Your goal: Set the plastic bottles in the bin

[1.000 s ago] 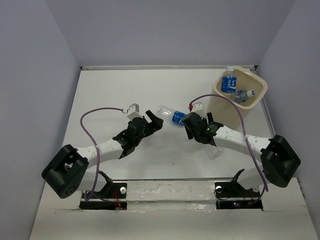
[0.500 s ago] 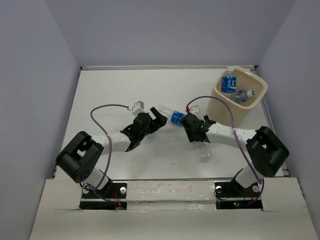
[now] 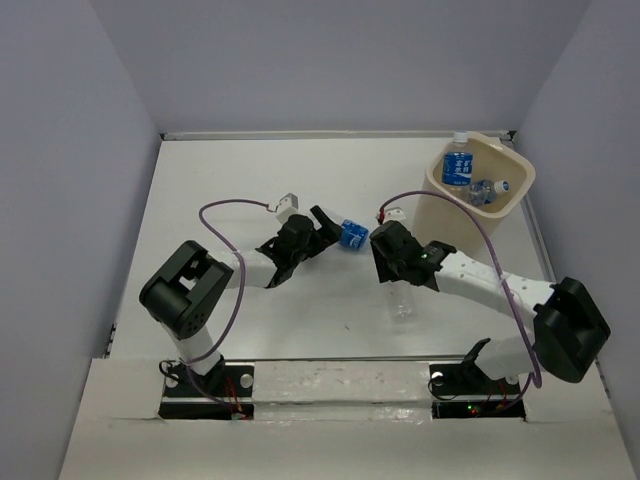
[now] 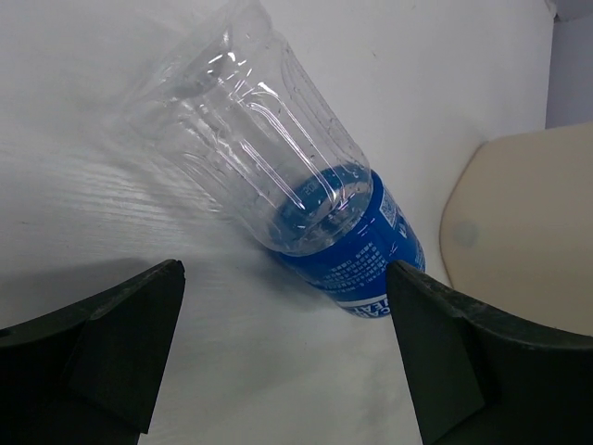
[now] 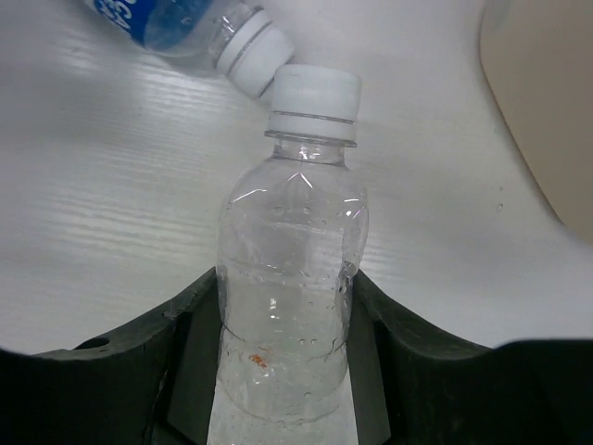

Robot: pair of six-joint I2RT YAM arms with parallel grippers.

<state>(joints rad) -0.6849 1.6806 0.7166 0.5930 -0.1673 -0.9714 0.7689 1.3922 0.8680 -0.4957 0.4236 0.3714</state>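
Plastic bottles [image 3: 457, 160]: two in the far-right bin [image 3: 448, 215]; left end effector [image 4: 283, 271] open before a labelled bottle [image 4: 278, 167], right end effector [image 5: 287, 278] clasping an unlabelled bottle [image 5: 295, 213].

Both arms are built alike. On the left arm [image 3: 250, 268] and the right arm [image 3: 478, 280] we see white links between bulky black joint housings, the largest a rounded block [image 3: 185, 297] at the shoulder end. We log one purple cable [image 3: 235, 203] per arm, looping free up to a small pale grey camera box [image 3: 288, 205] at the wrist. The base brackets [image 3: 470, 376] are black, and we note small red and green lights [image 3: 468, 408] at the right one. On the left gripper [image 4: 283, 278] and the right gripper [image 5: 287, 297] we record the fingers [image 4: 111, 343] as matt dark grey plastic, thick, with flat faces and bevelled edges.
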